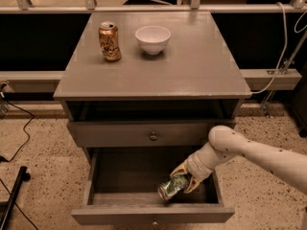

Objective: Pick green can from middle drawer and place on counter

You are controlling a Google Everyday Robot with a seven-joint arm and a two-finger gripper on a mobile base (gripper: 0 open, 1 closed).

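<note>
The green can (171, 187) is held tilted on its side in the open middle drawer (153, 213), near the front, just right of centre. My gripper (186, 177) reaches down into the drawer from the right, and its yellowish fingers (179, 168) are closed around the can's upper end. The white arm comes in from the lower right. The counter (158, 66) is the grey top of the cabinet above.
An orange-gold can (110, 41) and a white bowl (153, 39) stand at the back of the counter. A shut drawer front with a knob (153, 136) sits above the open drawer. Cables lie on the speckled floor at left.
</note>
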